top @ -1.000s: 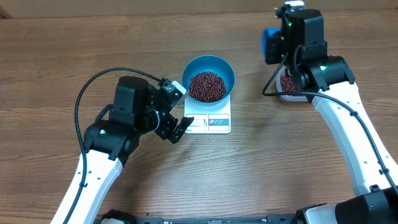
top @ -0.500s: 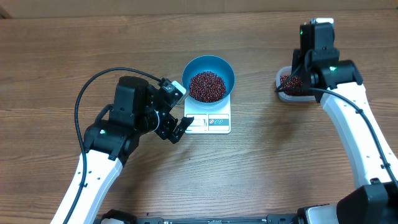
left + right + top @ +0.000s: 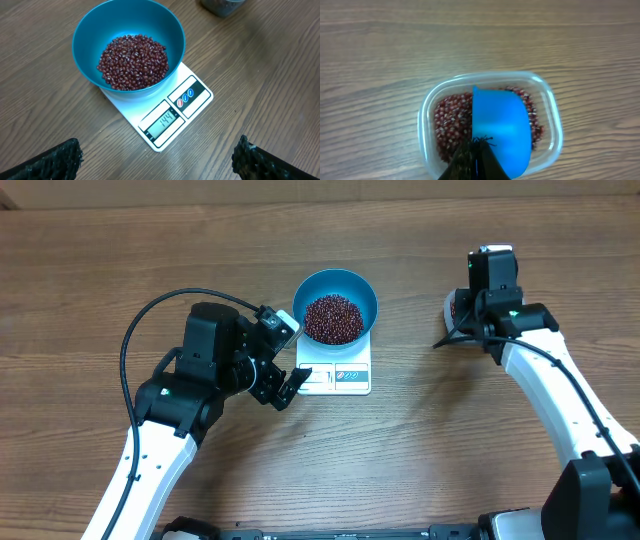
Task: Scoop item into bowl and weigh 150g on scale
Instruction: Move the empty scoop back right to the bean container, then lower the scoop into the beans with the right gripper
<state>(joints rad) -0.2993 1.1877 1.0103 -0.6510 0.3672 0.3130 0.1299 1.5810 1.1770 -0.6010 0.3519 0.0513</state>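
The blue bowl (image 3: pixel 338 288) (image 3: pixel 90 30) stands on the white scale (image 3: pixel 345 378) (image 3: pixel 197 102) and holds a heap of red-brown beans (image 3: pixel 333 318) (image 3: pixel 132 61). The scale's display (image 3: pixel 167 120) reads 144. My left gripper (image 3: pixel 283 380) (image 3: pixel 157 160) is open wide just left of the scale's front corner, nothing between its fingers (image 3: pixel 50 162). My right gripper (image 3: pixel 480 315) (image 3: pixel 479 150) is shut on the handle of a small blue scoop (image 3: pixel 500 130). The scoop hangs over more beans (image 3: pixel 451 125) in the clear tub (image 3: pixel 550 115) (image 3: pixel 451 308).
A black cable (image 3: pixel 150 315) loops up from the left arm over the table's left side. The right arm covers most of the tub in the overhead view. Bare wood lies between the scale and the tub.
The right arm has swung right and down, bringing the scoop from a raised spot left of the tub to directly over it. The left arm, bowl and scale have stayed put.
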